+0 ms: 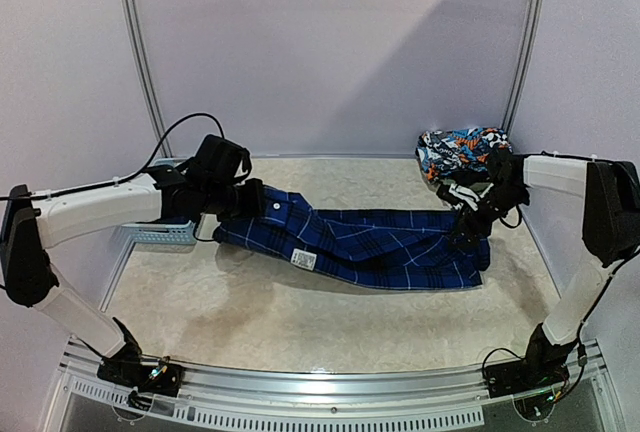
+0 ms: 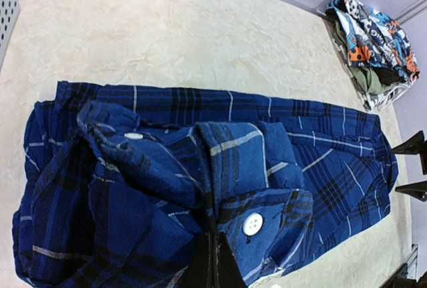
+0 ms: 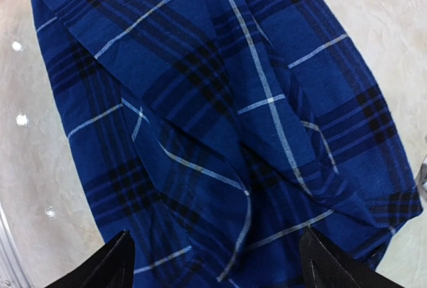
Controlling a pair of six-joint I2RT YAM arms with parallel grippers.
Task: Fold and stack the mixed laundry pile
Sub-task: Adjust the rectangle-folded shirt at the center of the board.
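The blue-and-black plaid shirt (image 1: 370, 244) lies stretched out across the middle of the table. My left gripper (image 1: 254, 200) is shut on the bunched fabric at its left end; in the left wrist view its black fingers (image 2: 217, 267) pinch the cloth beside a white button (image 2: 253, 224). My right gripper (image 1: 468, 232) is open just over the shirt's right end; its fingertips (image 3: 113, 265) stand wide apart above the plaid cloth (image 3: 220, 121). I cannot make out a navy T-shirt.
A heap of other garments with a colourful print on top (image 1: 462, 152) sits at the back right corner and also shows in the left wrist view (image 2: 373, 35). The light-blue slotted basket (image 1: 160, 233) stands at the left edge behind my left arm.
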